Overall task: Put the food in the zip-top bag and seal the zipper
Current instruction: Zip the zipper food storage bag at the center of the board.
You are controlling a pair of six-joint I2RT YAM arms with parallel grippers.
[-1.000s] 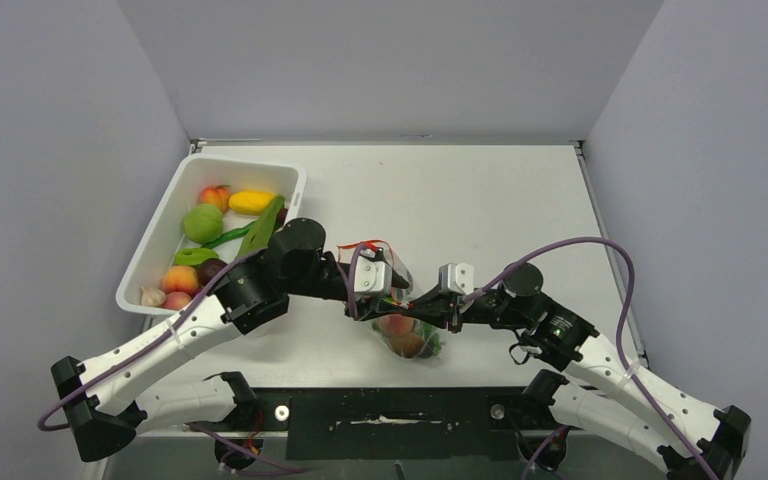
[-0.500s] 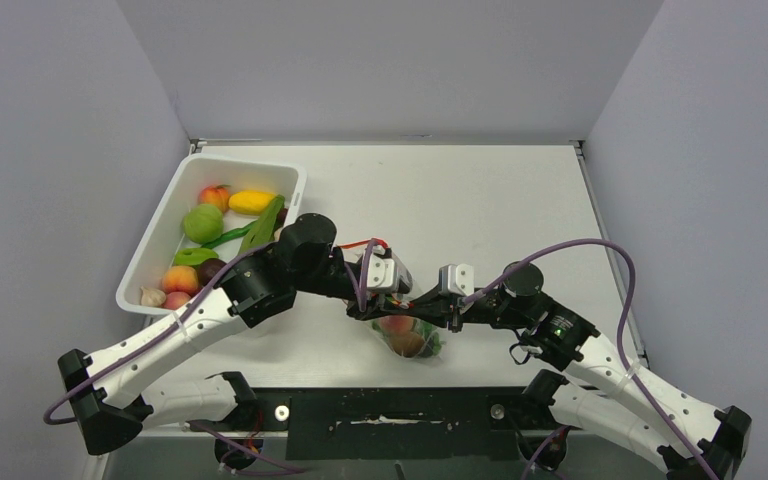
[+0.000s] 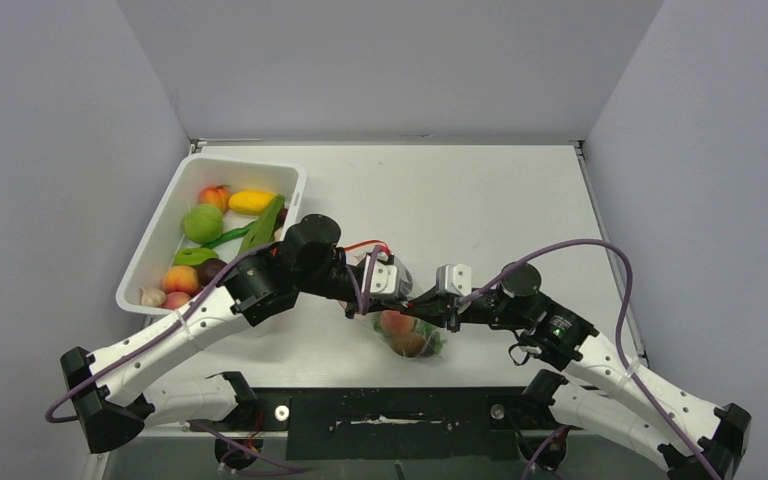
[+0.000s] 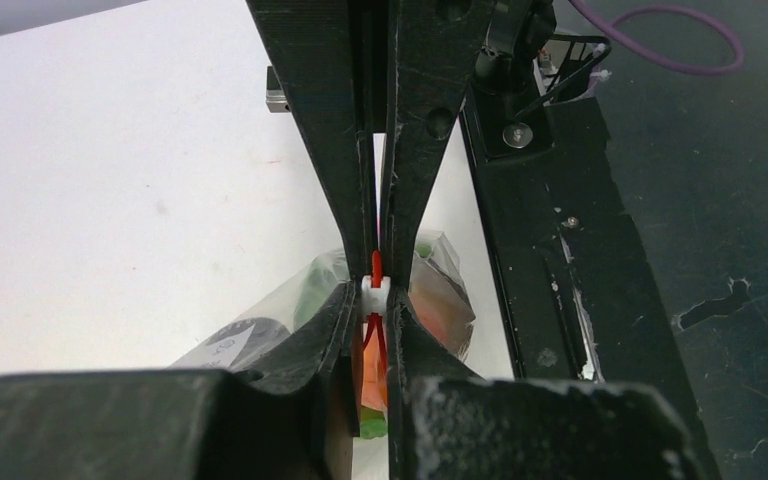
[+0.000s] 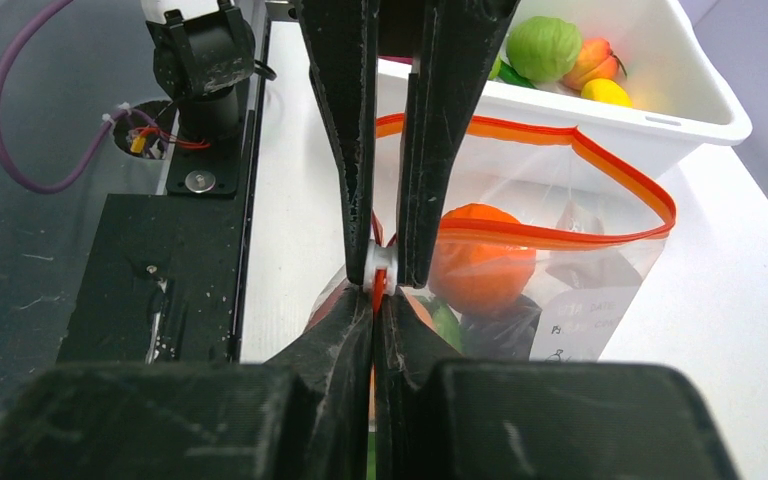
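Note:
The clear zip-top bag lies at the near middle of the table with an orange, a green piece and a dark plum inside. Its red-orange zipper gapes open in a loop in the right wrist view. Both grippers meet at one end of the bag's mouth. My left gripper is shut on the white slider. My right gripper is shut on the zipper strip just behind the slider. More food, including a green ball and peaches, lies in the bin.
A white plastic bin stands at the back left, close behind the left arm; it also shows in the right wrist view. The black mounting plate runs along the near edge. Grey walls enclose the table.

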